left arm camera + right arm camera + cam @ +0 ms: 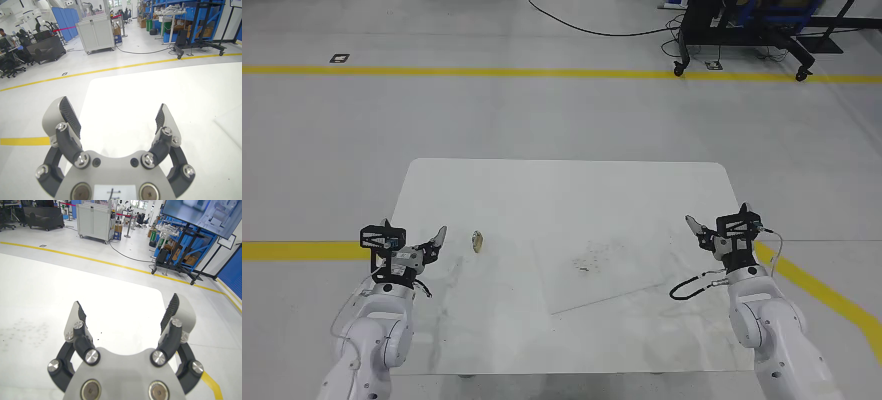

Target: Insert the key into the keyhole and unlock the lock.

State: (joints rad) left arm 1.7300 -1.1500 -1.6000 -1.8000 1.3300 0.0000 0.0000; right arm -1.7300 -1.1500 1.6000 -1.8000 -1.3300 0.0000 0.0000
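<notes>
A small brass-coloured object [479, 241], too small to tell whether lock or key, lies on the white table [572, 200] left of centre. My left gripper [414, 240] stands open at the table's left edge, a short way left of that object, nothing between its fingers [70, 115]. At the right edge my right gripper [720, 226] is open as well, with nothing between its fingertips [81, 313]. In each wrist view the gripper [115, 115] [125, 311] hovers over bare white tabletop.
A thin translucent sheet [617, 265] with dark specks lies on the table right of centre. A black cable [692, 287] loops off the right arm. Yellow floor lines [442, 71] run around the table, and a wheeled black stand [742, 40] is far behind.
</notes>
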